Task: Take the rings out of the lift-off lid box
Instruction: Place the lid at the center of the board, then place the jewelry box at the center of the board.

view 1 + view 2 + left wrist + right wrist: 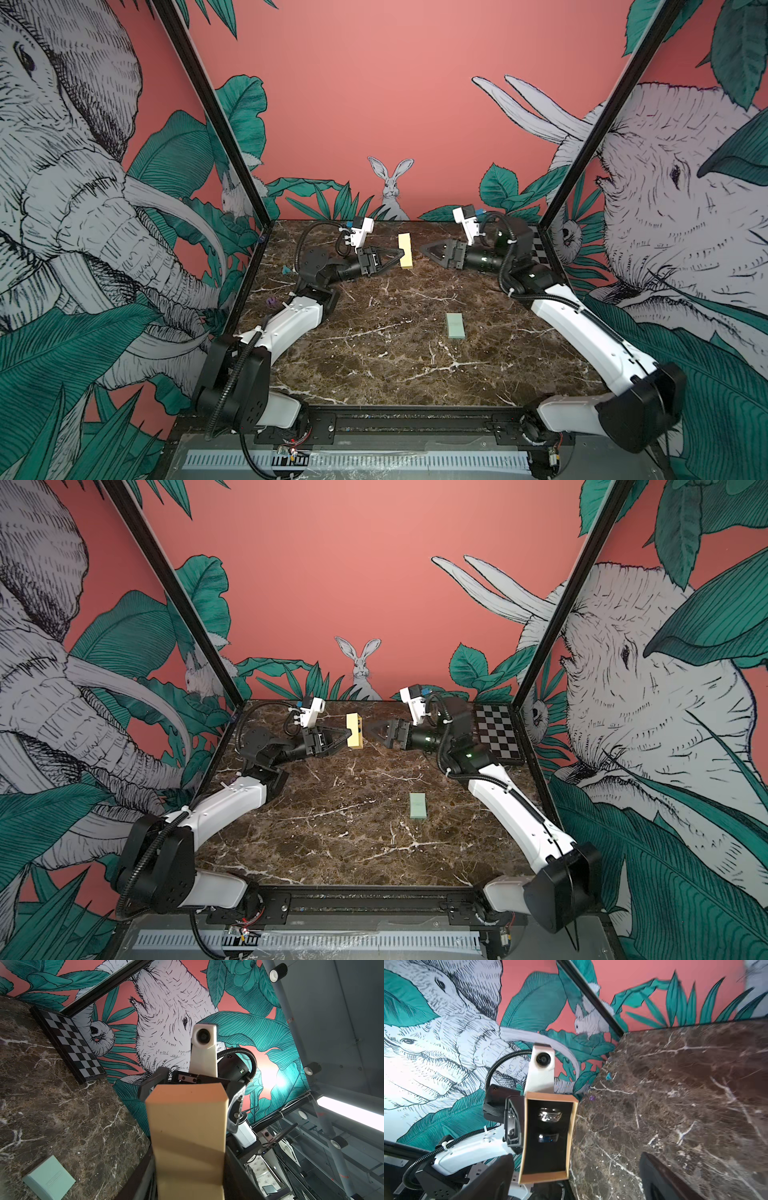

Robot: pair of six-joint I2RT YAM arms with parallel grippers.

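Note:
My left gripper [398, 260] is shut on the cream-yellow base of the lift-off lid box [405, 248], holding it above the table on its side at the back. Its black-lined opening faces my right gripper [424, 249], which is open a short gap away. In the right wrist view, the two rings sit inside the box base [544, 1177]: a silvery patterned ring [550, 1115] and a darker ring [548, 1138] with a blue glint. The fingers [492, 1178] stand wide on either side, with nothing between them. The mint-green lid [456, 326] lies flat on the table.
A black-and-white checkerboard [496, 733] lies at the back right corner. A small teal bit [286, 271] and a small purple bit [271, 302] rest near the left wall. The marble table [374, 365] is walled at the left, back and right.

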